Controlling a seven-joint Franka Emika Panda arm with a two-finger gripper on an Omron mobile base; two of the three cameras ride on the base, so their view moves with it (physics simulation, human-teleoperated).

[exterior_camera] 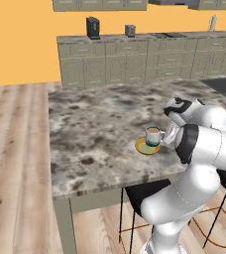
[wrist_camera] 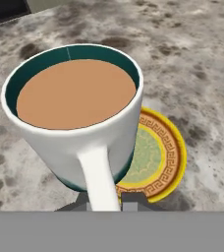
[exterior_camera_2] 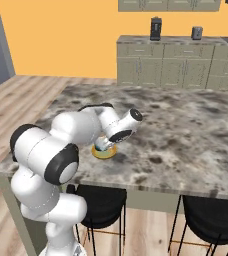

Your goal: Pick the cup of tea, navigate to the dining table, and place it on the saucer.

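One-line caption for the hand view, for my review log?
Gripper closed on the handle of the cup of tea, held over the saucer on the dining table.

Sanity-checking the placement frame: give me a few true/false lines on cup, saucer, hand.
1. The cup of tea is over the saucer. True.
2. The cup is empty. False: brown tea fills it near the rim.
3. The saucer sits on the dining table. True.
4. The hand grips the cup by its rim. False: its fingertips close on the handle.
5. The saucer lies on the floor. False: it is on the granite top.
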